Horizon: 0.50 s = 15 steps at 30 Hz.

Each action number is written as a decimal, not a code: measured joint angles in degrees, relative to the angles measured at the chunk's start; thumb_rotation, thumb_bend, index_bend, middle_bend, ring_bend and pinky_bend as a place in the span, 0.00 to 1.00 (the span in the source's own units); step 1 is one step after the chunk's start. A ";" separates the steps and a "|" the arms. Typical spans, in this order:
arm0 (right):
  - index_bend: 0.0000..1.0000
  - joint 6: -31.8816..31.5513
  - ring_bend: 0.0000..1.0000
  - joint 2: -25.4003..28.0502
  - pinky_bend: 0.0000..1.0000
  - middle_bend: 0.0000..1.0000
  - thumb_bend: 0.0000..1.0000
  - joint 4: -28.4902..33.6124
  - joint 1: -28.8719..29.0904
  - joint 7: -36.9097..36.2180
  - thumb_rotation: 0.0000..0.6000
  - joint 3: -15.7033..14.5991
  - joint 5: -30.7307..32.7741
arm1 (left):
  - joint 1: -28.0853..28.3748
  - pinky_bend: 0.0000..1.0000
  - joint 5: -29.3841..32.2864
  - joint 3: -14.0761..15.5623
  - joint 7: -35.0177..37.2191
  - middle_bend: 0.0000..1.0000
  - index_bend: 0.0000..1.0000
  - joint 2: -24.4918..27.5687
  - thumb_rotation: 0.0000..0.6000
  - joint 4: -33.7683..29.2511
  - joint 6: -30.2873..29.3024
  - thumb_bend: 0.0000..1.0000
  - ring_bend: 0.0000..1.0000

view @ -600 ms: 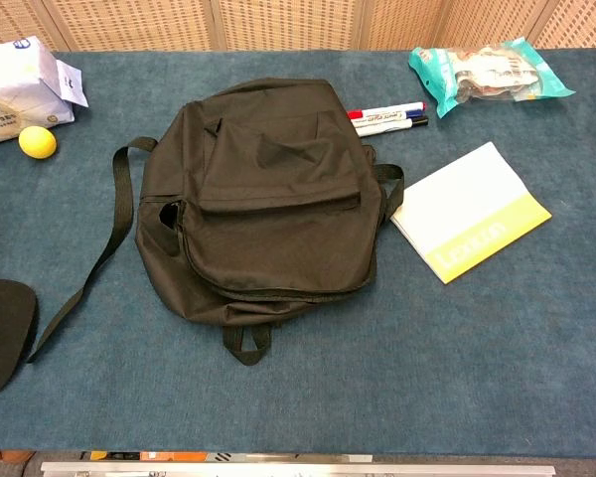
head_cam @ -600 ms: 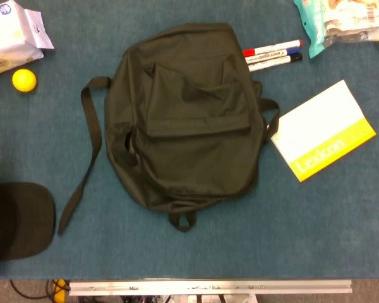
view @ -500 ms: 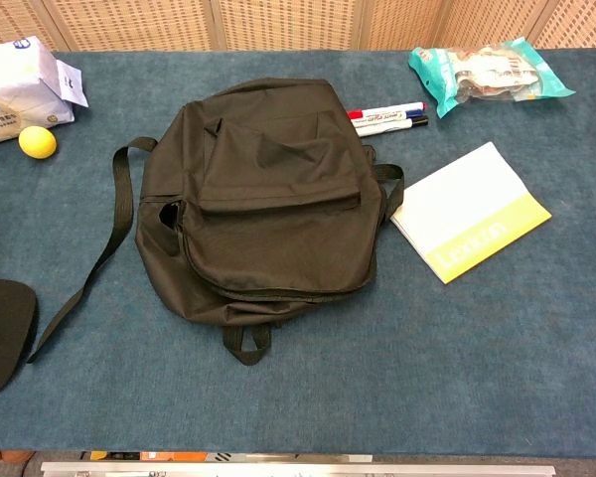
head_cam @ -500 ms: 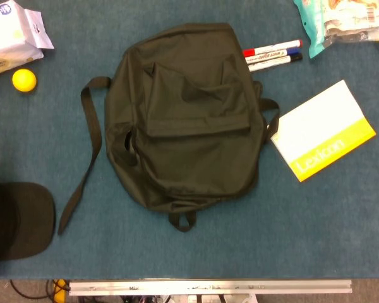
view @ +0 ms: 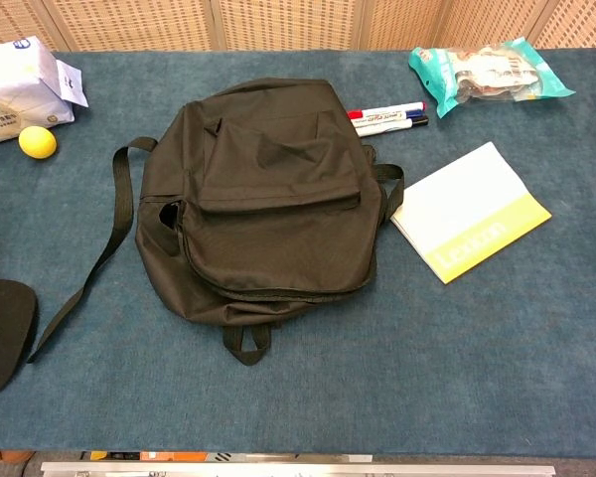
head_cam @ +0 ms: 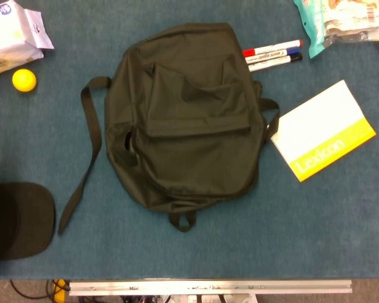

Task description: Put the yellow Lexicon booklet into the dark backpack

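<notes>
Neither hand shows in either view, so their state cannot be told. At the near left edge lies a black cap (head_cam: 19, 221). The dark backpack (head_cam: 186, 117) lies flat mid-table, closed, a strap trailing left. The yellow Lexicon booklet (head_cam: 323, 129) lies just right of it on the blue table (head_cam: 271, 233). Farther off: markers (head_cam: 273, 53), a yellow ball (head_cam: 24, 80), a tissue pack (head_cam: 12, 35), and a snack bag (head_cam: 344, 22).
</notes>
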<state>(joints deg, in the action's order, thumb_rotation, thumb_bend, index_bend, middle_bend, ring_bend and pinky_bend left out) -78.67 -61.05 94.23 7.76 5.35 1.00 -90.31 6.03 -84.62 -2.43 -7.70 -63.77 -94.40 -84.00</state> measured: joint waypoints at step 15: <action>0.36 13.15 0.28 -4.35 0.34 0.41 0.00 -3.12 8.56 6.52 1.00 -0.70 -1.32 | -0.86 0.22 0.14 0.48 0.86 0.28 0.30 0.12 1.00 0.28 -0.55 0.29 0.21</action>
<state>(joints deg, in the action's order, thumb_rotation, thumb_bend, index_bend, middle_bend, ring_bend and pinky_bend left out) -65.51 -65.40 91.11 16.32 11.87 0.29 -91.63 5.17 -84.48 -1.95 -6.85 -63.65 -94.12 -84.55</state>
